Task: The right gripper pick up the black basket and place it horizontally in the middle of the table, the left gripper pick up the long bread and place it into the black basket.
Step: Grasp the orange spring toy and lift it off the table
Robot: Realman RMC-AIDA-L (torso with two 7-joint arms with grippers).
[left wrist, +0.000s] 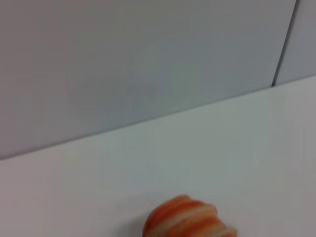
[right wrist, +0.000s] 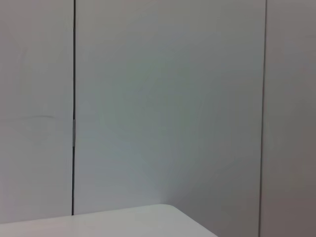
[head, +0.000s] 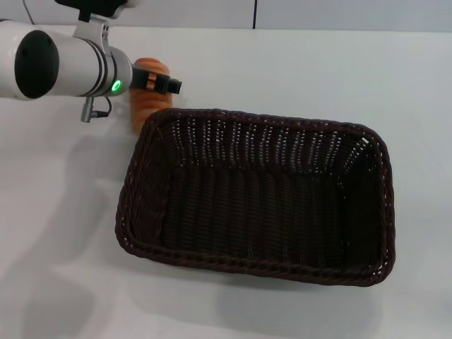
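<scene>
The black basket [head: 263,266] lies lengthwise across the middle of the white table [head: 60,240], empty. The long bread [head: 146,110], orange-brown with pale ridges, lies just beyond the basket's far left corner. My left gripper [head: 159,83], on its white arm with the green light, is right over the bread and covers its middle. The bread's end also shows in the left wrist view [left wrist: 190,218] against the table. Whether the bread is gripped or rests on the table I cannot tell. My right gripper is out of view; the right wrist view shows only wall panels and a table corner.
A pale wall [left wrist: 148,59] stands behind the table's far edge. Bare tabletop lies to the left of, in front of and to the right of the basket.
</scene>
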